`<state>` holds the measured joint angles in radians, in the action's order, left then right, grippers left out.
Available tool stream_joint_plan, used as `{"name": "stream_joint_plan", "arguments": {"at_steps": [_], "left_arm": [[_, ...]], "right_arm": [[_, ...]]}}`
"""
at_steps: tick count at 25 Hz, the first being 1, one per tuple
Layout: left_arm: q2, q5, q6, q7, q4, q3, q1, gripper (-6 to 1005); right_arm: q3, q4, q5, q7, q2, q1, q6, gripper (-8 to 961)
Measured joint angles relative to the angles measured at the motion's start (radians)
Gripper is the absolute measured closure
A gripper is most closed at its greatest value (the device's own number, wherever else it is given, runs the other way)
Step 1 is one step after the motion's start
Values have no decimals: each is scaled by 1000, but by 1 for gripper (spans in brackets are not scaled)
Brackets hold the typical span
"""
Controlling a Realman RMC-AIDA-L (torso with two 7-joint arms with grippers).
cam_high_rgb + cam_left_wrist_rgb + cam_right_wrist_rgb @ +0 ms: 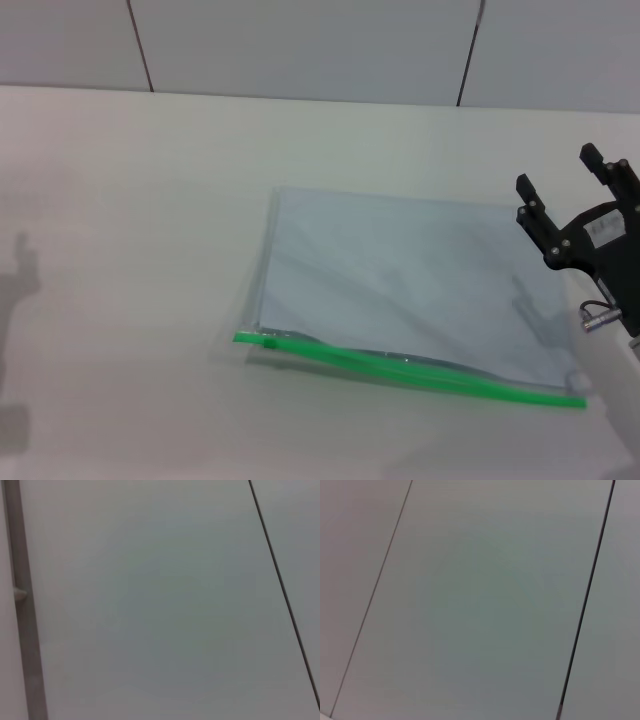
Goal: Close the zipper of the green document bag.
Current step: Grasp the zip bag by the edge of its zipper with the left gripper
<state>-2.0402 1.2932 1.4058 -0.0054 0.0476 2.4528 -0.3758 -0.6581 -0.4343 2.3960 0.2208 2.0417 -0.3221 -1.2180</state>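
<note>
The green document bag (pixel 400 280), a flat translucent pale blue-grey pouch, lies on the white table (pixel 130 220) in the head view. Its bright green zipper (pixel 410 372) runs along the long edge nearest me, from left to right. My right gripper (pixel 560 185) is open at the right edge of the view, raised just beyond the bag's right side, with nothing between its black fingers. The left gripper is out of view; only a shadow falls at the table's left edge. Both wrist views show only plain wall panels.
A grey panelled wall (pixel 300 45) with dark seams stands behind the table. Bare white tabletop spreads to the left of and behind the bag.
</note>
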Motion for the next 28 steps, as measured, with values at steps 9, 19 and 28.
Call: {"name": "stream_joint_plan", "arguments": {"at_steps": [9, 19, 28], "left_arm": [[0, 0, -1, -3, 0, 0, 0, 553], [0, -37, -20, 9, 0, 25, -4, 552], [-4, -195, -5, 136, 23, 29, 0, 553]], "right_arm": [[0, 1, 0, 0, 0, 0, 0, 229], [2, 1, 0, 0, 0, -6, 0, 228], [2, 1, 0, -1, 0, -10, 0, 229]]}}
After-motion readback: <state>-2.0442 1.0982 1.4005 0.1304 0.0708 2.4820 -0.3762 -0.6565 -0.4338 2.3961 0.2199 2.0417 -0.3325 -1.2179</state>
